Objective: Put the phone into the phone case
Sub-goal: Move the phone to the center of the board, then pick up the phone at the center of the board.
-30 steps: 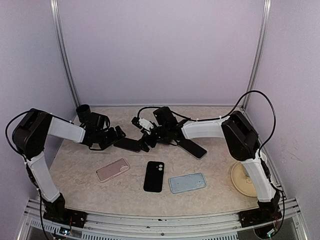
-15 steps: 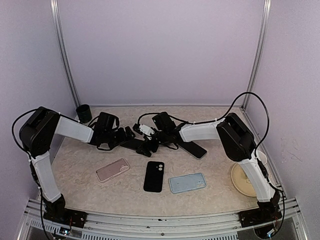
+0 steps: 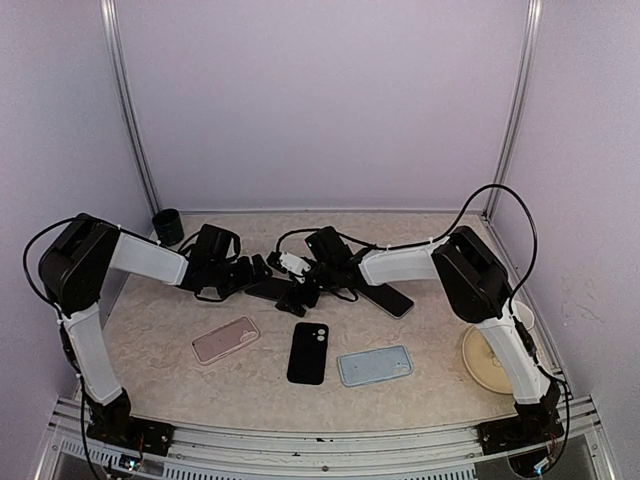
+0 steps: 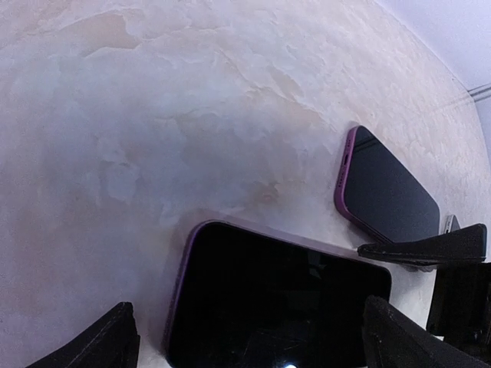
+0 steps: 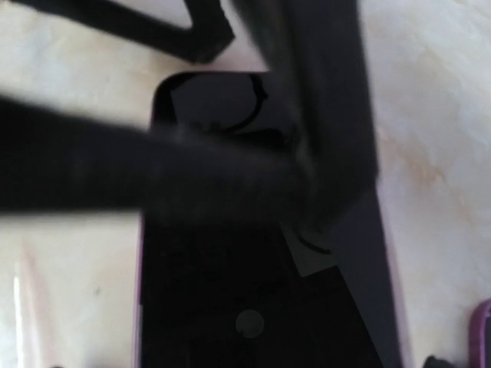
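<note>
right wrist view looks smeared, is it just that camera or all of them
right wrist: dark out-of-focus shapes close to the lens smear across the phone, which is itself soft; left wrist: sharp, screen dimly reflective, table bowed by the wide lens; top external: sharp, evenly lit

A black cup [image 3: 167, 226] stands far-left; a tan plate [image 3: 482, 368] lies near-right.

Pink case [image 3: 225, 340]; pale blue case [image 3: 375, 365]; purple-rimmed phone [image 4: 276, 299], black screen; beige mottled table [image 3: 430, 330].
</note>
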Robot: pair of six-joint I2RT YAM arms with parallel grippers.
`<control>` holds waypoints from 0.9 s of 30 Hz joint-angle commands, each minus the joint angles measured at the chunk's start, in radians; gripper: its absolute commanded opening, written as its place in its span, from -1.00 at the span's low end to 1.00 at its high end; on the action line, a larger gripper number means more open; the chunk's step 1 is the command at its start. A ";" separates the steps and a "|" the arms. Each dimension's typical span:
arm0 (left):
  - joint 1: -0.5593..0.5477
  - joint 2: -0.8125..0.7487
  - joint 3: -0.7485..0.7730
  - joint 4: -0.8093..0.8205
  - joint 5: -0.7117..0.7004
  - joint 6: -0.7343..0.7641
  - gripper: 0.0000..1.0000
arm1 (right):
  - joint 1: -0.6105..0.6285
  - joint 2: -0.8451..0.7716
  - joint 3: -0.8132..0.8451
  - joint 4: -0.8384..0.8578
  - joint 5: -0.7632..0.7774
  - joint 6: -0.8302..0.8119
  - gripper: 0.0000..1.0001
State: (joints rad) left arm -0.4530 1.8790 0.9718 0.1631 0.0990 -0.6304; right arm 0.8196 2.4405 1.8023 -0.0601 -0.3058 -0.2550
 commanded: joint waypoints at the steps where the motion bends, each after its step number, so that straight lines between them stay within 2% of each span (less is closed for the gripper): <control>1: 0.026 -0.042 0.009 -0.046 -0.009 0.024 0.98 | -0.026 0.021 -0.015 -0.007 -0.013 -0.021 0.99; 8: 0.022 -0.107 -0.014 -0.048 0.008 0.013 0.98 | -0.043 0.040 -0.004 -0.039 -0.070 -0.050 0.98; 15: 0.020 -0.193 -0.024 -0.089 -0.010 0.011 0.98 | -0.043 0.048 0.011 -0.075 -0.121 -0.070 0.88; 20: 0.020 -0.272 -0.022 -0.140 -0.047 0.001 0.98 | -0.043 0.073 0.041 -0.120 -0.137 -0.070 0.78; 24: 0.015 -0.317 -0.003 -0.238 -0.131 -0.027 0.98 | -0.044 0.087 0.057 -0.143 -0.142 -0.062 0.76; 27: 0.009 -0.334 0.007 -0.285 -0.165 -0.017 0.98 | -0.043 0.089 0.063 -0.154 -0.153 -0.061 0.66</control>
State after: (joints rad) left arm -0.4339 1.5761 0.9604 -0.0166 0.0147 -0.6434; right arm 0.7822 2.4763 1.8553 -0.1230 -0.4419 -0.3153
